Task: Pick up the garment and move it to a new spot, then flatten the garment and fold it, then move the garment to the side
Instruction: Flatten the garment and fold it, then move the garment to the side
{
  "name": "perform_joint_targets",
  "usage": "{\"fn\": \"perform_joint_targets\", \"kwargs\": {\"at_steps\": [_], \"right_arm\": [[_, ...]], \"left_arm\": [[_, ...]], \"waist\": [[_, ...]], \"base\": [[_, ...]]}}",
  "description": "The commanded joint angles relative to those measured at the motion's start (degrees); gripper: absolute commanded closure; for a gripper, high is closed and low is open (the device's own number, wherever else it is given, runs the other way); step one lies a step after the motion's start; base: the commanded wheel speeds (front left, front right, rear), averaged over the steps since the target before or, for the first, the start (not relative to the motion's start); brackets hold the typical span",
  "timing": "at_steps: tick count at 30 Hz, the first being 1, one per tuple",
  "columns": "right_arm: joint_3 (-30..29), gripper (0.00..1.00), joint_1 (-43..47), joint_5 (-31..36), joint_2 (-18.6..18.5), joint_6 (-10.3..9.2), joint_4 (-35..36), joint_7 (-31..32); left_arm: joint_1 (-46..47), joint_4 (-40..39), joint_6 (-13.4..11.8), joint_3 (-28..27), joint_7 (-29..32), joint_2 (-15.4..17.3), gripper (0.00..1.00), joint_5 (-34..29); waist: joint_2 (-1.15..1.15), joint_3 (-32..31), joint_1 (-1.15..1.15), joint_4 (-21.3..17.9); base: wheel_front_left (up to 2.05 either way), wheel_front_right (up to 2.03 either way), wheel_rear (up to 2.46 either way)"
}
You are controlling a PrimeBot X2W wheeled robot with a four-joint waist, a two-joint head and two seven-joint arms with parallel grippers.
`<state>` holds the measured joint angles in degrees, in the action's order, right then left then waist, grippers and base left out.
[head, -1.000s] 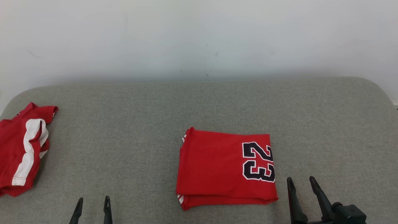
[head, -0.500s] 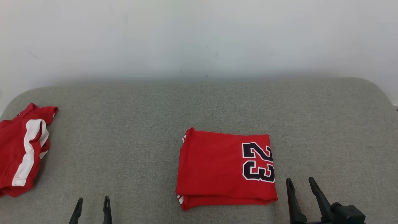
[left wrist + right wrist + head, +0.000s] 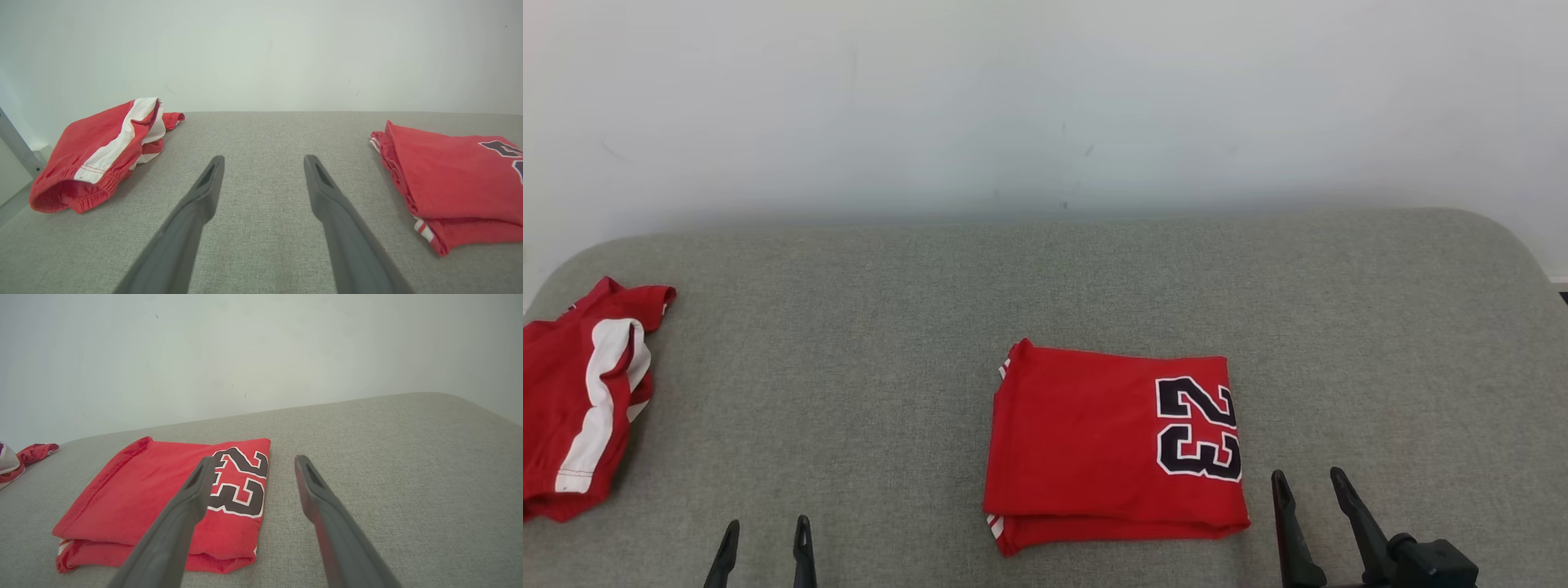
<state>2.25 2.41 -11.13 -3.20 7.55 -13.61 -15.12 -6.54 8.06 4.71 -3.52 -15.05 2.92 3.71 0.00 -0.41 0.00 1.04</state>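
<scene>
- The red jersey (image 3: pixel 1115 449) lay folded into a neat rectangle at the lower middle of the head view, its "23" turned sideways at the right end, flat on the grey padded surface (image 3: pixel 866 310).
- The right gripper (image 3: pixel 1307 474) hung at the lower right, just beside the jersey's near right corner but not touching it. Its fingers were spread and held nothing.
- The left gripper (image 3: pixel 768 523) sat at the bottom edge, left of centre and well apart from the jersey. It too was spread wide and empty.
- To my eye the folding was done and only the move to the side was left.
- To do that well, I would pinch through every layer at once, one gripper at each end of the near edge, so the stack travels as one piece.
- The left end showed loose stacked hems with a white trim peeking out. That end looked likeliest to splay, so it wanted a deep bite.
- A low lift or a slide, both arms going together, should keep the fold from opening.
- Red shorts with a white stripe (image 3: pixel 580 400) lay crumpled at the far left edge, so the jersey should be set down short of them.
- I saw no bin or basket. Both garments rested straight on the fabric.
</scene>
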Motion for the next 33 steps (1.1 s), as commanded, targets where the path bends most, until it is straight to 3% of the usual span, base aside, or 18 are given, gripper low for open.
{"fn": "perform_joint_targets", "kwargs": {"at_steps": [1,8,15,19,27,33], "right_arm": [[0.1,0.00,0.1,0.0,0.0,-0.15,0.0,0.0],[0.1,0.00,-0.6,-0.1,-0.1,-0.15,-0.9,0.0],[2.1,0.00,-8.7,-0.1,-0.4,-0.15,-4.6,0.0],[3.1,0.00,-16.4,-0.9,-0.6,-0.15,-12.7,0.0],[3.2,0.00,-29.5,-2.7,-1.3,-0.15,-36.6,0.0],[5.0,0.00,-35.0,-5.0,-0.6,-0.15,-47.9,0.0]], "left_arm": [[-0.1,0.0,0.0,-0.1,-0.1,-0.1,0.00,0.5],[0.2,0.1,0.0,-0.1,-0.1,-0.1,0.00,0.6],[0.3,-0.4,-0.5,-0.8,-0.1,-0.1,0.00,1.0],[1.3,-0.3,-0.3,0.0,-0.1,-0.1,0.00,0.7],[3.5,-0.2,-0.1,0.6,-0.1,-0.1,0.00,0.8],[4.8,0.0,-0.2,1.1,-0.1,-0.1,0.00,0.7]], "waist": [[0.00,0.0,0.00,0.0],[0.00,0.2,0.00,0.0],[0.00,1.4,0.00,-0.7],[0.00,2.6,0.00,0.0],[0.00,5.9,0.00,1.7],[0.00,7.6,0.00,2.4]], "base": [[0.00,0.00,0.00],[0.00,0.00,0.00],[0.00,0.00,0.00],[0.00,0.00,0.00],[0.00,0.00,0.00],[0.00,0.00,0.00]]}}
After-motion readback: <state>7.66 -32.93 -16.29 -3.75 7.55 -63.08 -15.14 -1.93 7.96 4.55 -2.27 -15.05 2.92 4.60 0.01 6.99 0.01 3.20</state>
